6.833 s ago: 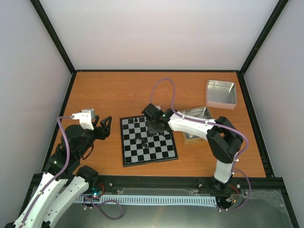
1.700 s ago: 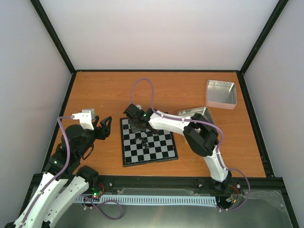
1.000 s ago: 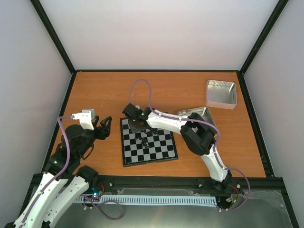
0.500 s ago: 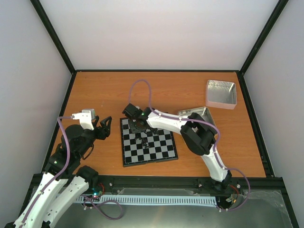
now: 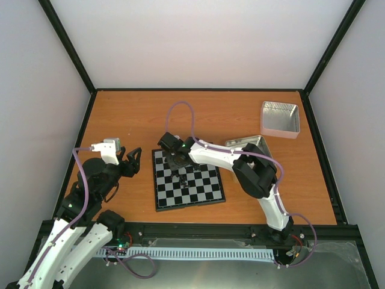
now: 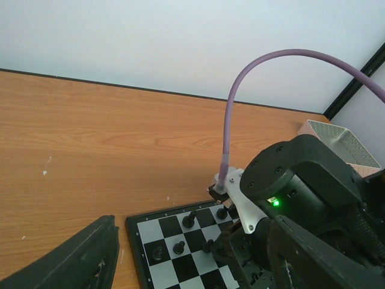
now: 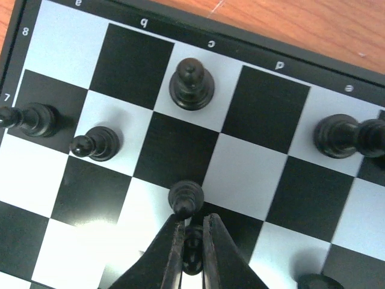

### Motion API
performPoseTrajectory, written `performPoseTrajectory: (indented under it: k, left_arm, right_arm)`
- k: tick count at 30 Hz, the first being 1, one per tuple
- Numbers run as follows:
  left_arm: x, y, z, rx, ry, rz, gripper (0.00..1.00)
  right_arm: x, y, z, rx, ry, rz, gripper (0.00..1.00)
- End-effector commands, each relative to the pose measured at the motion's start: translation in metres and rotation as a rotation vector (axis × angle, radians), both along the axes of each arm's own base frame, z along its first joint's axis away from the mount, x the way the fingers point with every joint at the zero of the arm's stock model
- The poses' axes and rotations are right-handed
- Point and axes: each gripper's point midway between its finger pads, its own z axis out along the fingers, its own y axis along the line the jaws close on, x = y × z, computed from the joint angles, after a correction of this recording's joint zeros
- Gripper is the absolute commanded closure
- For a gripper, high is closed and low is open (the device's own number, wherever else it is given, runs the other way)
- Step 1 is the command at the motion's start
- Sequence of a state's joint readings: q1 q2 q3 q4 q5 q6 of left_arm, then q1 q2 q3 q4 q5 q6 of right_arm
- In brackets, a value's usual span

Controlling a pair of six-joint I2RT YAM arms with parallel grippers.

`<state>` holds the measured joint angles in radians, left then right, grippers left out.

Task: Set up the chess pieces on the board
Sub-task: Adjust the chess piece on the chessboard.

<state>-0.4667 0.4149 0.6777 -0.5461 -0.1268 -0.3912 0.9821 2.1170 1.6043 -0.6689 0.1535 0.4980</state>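
The board [image 5: 204, 191] lies in the middle of the table. Several tiny black chess pieces stand on its far rows: one [image 7: 192, 84] in the back row, a pawn [image 7: 95, 143], one [image 7: 30, 118] at the left edge and one [image 7: 343, 135] at the right. My right gripper [image 7: 192, 232] hangs over the board's far left part [image 5: 176, 161]. It is shut on a small black piece [image 7: 192, 256], just in front of a standing pawn [image 7: 186, 198]. My left gripper [image 5: 131, 159] is open and empty left of the board; the board [image 6: 150, 229] shows between its fingers.
Two shiny metal tins stand right of the board: one [image 5: 280, 118] at the far right, also in the left wrist view [image 6: 337, 141], and one [image 5: 249, 146] partly under the right arm. A purple cable [image 5: 180, 114] arches above the board's far edge.
My right gripper has moved from the board's middle to its far left part. Over the last second it has shifted only slightly. My left arm has not moved.
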Motion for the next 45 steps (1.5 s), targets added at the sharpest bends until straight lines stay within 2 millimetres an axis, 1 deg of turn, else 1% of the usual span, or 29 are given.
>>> performPoseTrajectory:
  k: [1,3,7,9,16,20,29,31,36,39,43,45]
  left_arm:
    - [-0.001,-0.001,0.005,-0.012,-0.015,-0.002,0.31]
    - [-0.001,-0.001,0.005,-0.012,-0.014,-0.002,0.31]
    - [-0.001,0.000,0.004,-0.010,-0.012,-0.001,0.31]
    - [-0.001,0.000,0.005,-0.010,-0.012,0.000,0.31]
    - [0.000,0.000,0.004,-0.009,-0.011,0.001,0.31]
    - [-0.001,0.000,0.004,-0.010,-0.012,0.001,0.31]
    - [-0.001,0.000,0.004,-0.009,-0.012,0.001,0.31]
    - [-0.001,0.000,0.004,-0.010,-0.012,0.001,0.31]
    - [-0.001,0.000,0.005,-0.010,-0.013,0.001,0.31]
    - [-0.001,-0.001,0.004,-0.010,-0.012,-0.001,0.31]
    - [-0.001,-0.001,0.004,-0.011,-0.013,-0.002,0.31]
    - [-0.001,0.000,0.005,-0.011,-0.014,-0.001,0.31]
  right_arm:
    - [0.008,-0.011,0.021,-0.007,-0.066,-0.042,0.92]
    - [0.010,-0.008,0.019,0.002,-0.065,-0.034,0.92]
    - [0.009,0.005,0.016,0.042,-0.049,-0.002,0.92]
    - [0.011,0.007,0.015,0.040,-0.051,-0.001,0.92]
    - [0.018,0.010,0.005,0.033,-0.045,-0.009,0.92]
    - [0.018,0.011,0.001,0.036,-0.042,-0.011,0.92]
    - [0.017,0.011,0.003,0.062,-0.052,0.003,0.92]
    - [0.017,0.008,0.004,0.063,-0.052,-0.003,0.92]
    - [0.014,-0.007,0.017,0.072,-0.071,-0.023,0.92]
    - [0.012,-0.012,0.025,0.082,-0.083,-0.025,0.91]
    - [0.015,-0.020,0.025,0.072,-0.094,-0.044,0.91]
    - [0.018,-0.021,0.021,0.069,-0.088,-0.049,0.91]
